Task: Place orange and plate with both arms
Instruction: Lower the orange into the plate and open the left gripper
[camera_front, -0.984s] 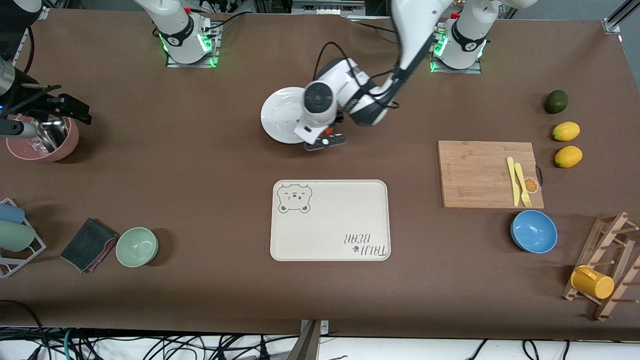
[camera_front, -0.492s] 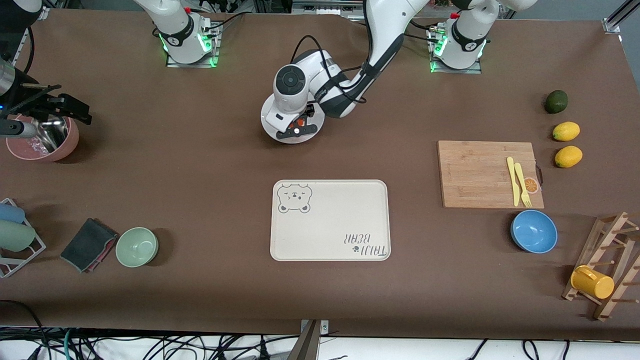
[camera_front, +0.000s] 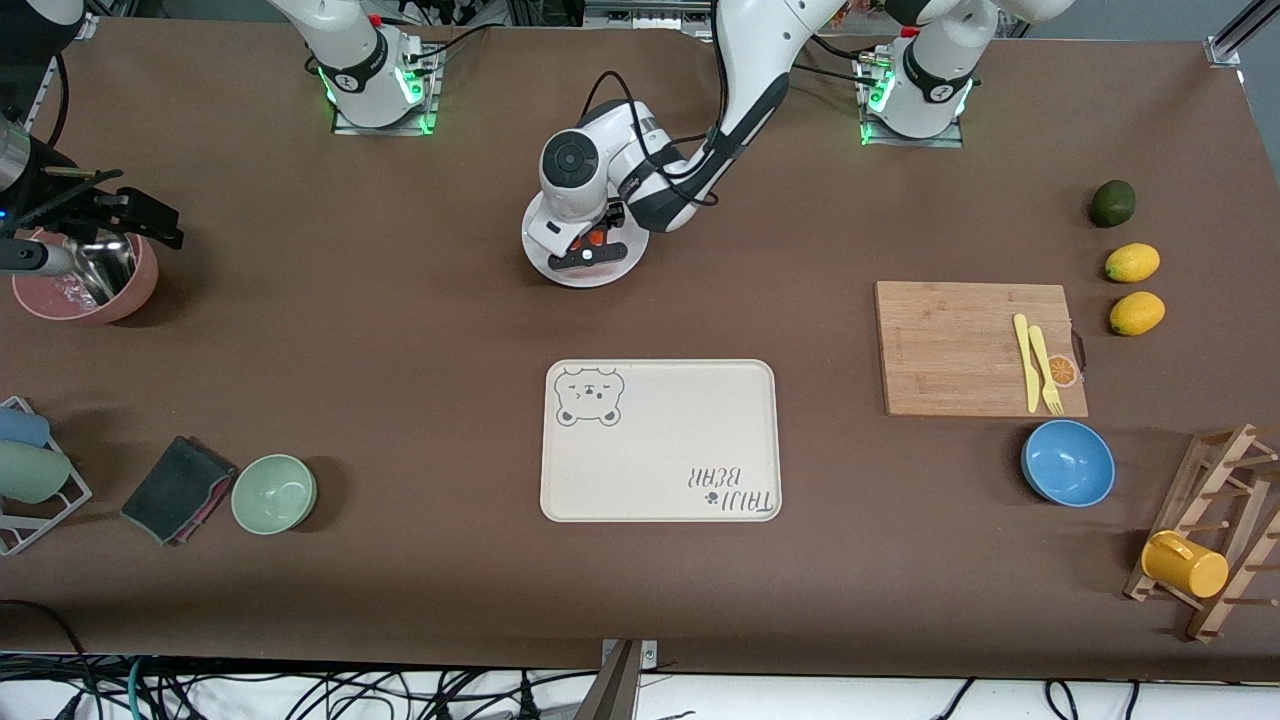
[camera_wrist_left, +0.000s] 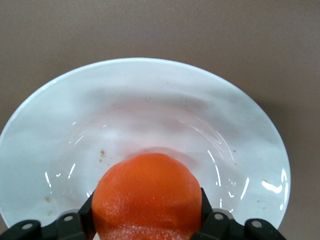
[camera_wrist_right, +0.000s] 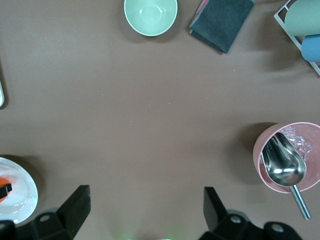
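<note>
The white plate (camera_front: 602, 275) lies on the brown table between the two arm bases. My left gripper (camera_front: 588, 250) is shut on the red-orange orange (camera_front: 596, 238) and holds it low over the plate. In the left wrist view the orange (camera_wrist_left: 147, 192) sits between the black fingers (camera_wrist_left: 206, 207) of the left gripper (camera_wrist_left: 147, 212), over the plate's (camera_wrist_left: 150, 100) inner part. I cannot tell whether it touches the plate. My right gripper (camera_wrist_right: 145, 190) is open and empty, waiting high over bare table near its base. It shows at the left edge of the front view.
A cream bear-printed tray (camera_front: 660, 440) lies nearer the camera than the plate. Toward the left arm's end are a cutting board (camera_front: 965, 345), a blue bowl (camera_front: 1067, 462), lemons (camera_front: 1132, 263) and a rack. Toward the right arm's end are a pink bowl (camera_front: 85, 280), a green bowl (camera_front: 274, 493) and a cloth.
My left gripper has carried the orange from beside the plate's edge to over the plate, moving toward the right arm's end. The last half second shows only a small shift.
</note>
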